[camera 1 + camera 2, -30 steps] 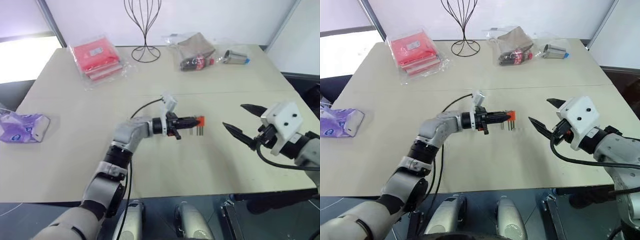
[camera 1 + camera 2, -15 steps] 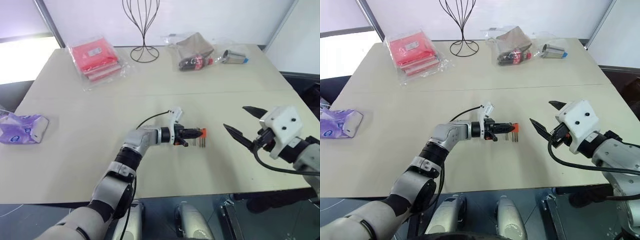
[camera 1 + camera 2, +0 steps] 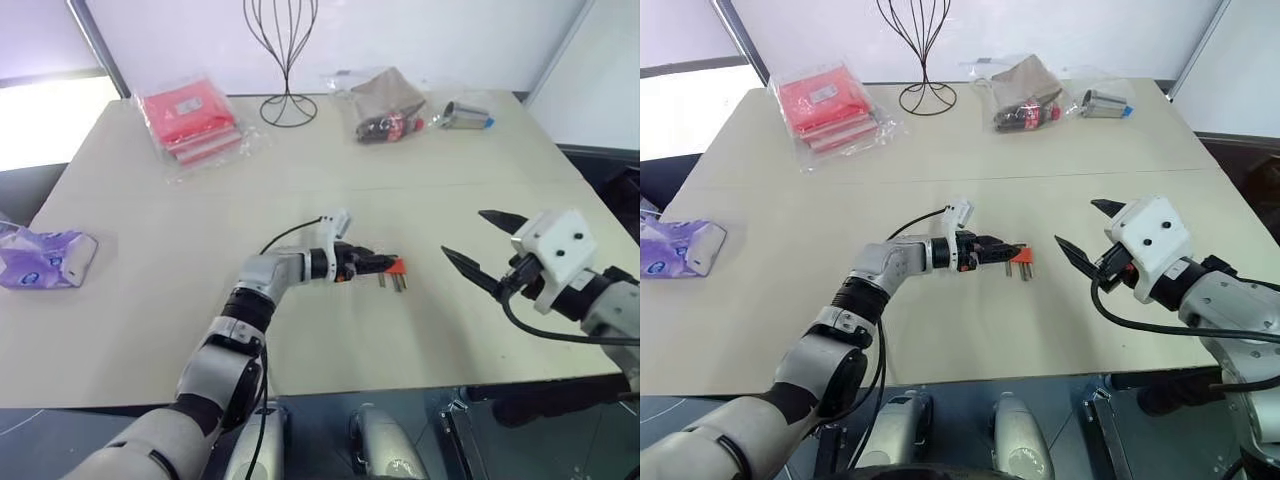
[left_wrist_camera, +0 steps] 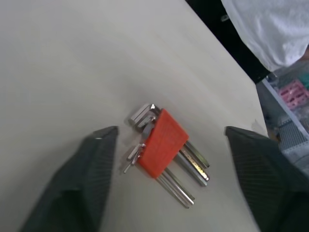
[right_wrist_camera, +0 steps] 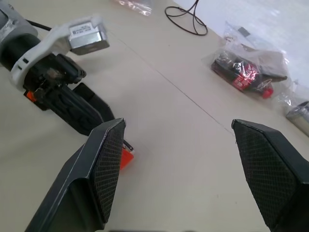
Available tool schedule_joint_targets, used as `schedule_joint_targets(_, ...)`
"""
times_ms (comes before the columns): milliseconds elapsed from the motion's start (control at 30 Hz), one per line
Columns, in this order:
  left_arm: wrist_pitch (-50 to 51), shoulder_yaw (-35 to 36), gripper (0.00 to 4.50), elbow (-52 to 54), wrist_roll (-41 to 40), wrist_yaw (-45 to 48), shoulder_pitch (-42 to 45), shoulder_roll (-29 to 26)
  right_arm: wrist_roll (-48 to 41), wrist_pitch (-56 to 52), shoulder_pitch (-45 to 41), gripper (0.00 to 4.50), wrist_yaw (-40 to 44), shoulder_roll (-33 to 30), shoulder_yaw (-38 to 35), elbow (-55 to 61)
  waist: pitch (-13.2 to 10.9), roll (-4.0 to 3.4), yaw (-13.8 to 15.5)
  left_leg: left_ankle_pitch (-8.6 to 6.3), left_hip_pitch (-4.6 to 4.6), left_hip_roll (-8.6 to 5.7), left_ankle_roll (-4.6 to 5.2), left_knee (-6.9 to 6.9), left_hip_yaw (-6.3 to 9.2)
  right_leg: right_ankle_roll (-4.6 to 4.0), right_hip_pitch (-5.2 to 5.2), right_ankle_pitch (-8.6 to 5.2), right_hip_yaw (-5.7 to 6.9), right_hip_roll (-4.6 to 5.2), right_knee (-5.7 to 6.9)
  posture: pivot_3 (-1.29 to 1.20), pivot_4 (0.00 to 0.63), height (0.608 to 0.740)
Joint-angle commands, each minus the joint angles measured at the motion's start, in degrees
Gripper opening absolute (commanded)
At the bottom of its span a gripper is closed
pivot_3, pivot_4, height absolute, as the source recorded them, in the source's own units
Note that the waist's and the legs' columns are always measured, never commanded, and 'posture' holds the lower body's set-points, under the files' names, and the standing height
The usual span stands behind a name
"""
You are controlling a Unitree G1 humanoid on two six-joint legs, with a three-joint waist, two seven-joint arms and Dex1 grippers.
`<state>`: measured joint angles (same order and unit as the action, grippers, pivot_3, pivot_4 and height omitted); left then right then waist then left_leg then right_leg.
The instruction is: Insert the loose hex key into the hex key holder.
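1. Left gripper [image 4: 164, 145] is spread wide, w/ nothing between its fingers.
2. The hex key holder [image 4: 163, 143], an orange block w/ metal keys poking out, lies flat on the table [image 3: 330, 190], mid-table, nearer the front edge, right at the left gripper's tips.
3. Right gripper [image 3: 486, 245] is spread too, empty, up off the table, a bit apart from the holder, toward the right edge.
4. Can't tell which key is the loose one.

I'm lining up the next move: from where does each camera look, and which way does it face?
Head eyes: look forward and down over the table; both arms show.
Left wrist: looks down past the open left gripper at the hex key holder.
Right wrist: looks across the table past the open right gripper toward the left gripper.
Shared: the holder.
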<state>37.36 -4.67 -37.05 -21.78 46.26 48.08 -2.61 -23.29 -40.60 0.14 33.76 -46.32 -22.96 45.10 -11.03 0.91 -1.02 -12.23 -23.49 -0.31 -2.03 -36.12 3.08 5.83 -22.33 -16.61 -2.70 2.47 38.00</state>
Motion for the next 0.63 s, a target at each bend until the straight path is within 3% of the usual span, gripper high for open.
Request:
schedule_joint_targets(33,-1.1,1.7,4.43,2.2,1.2,0.4,-0.6,-4.2,0.2,1.2,-0.8,3.66,0.4,-1.2,-0.9,0.4,0.0,-0.01,-0.2,0.0,0.04,0.03,0.0,0.03,-0.02,-0.01,0.0,0.0,-0.04,-0.05,0.0,0.0,0.15,0.74)
schedule_joint_targets(167,-4.9,-0.3,4.43,10.8,2.3,5.8,-2.7,-10.3,-0.5,1.3,-0.3,3.66,2.9,-2.9,-2.6,-0.7,0.0,-0.02,0.1,0.0,-0.01,0.07,0.0,0.09,0.0,-0.02,-0.06,-0.01,-0.05,-0.07,0.01,0.0,0.15,0.74)
schedule_joint_targets(367,-10.3,-2.3,4.43,22.2,3.2,16.0,-3.7,-20.5,0.0,5.0,3.1,3.66,13.8,-10.4,-5.2,-6.6,0.0,-0.01,1.2,-0.01,-0.19,0.03,0.01,0.04,-0.01,0.01,-0.05,0.0,0.01,0.15,-0.2,0.0,0.15,0.74)
schedule_joint_targets(633,-6.1,0.0,4.43,36.5,-3.4,26.0,-7.0,-30.8,3.5,13.5,6.1,3.66,25.8,-18.9,-4.9,-15.5,0.0,-0.02,1.3,-0.06,-0.19,0.09,0.1,0.07,-0.07,0.0,0.02,-0.01,0.01,0.15,-0.44,0.0,0.15,0.74)
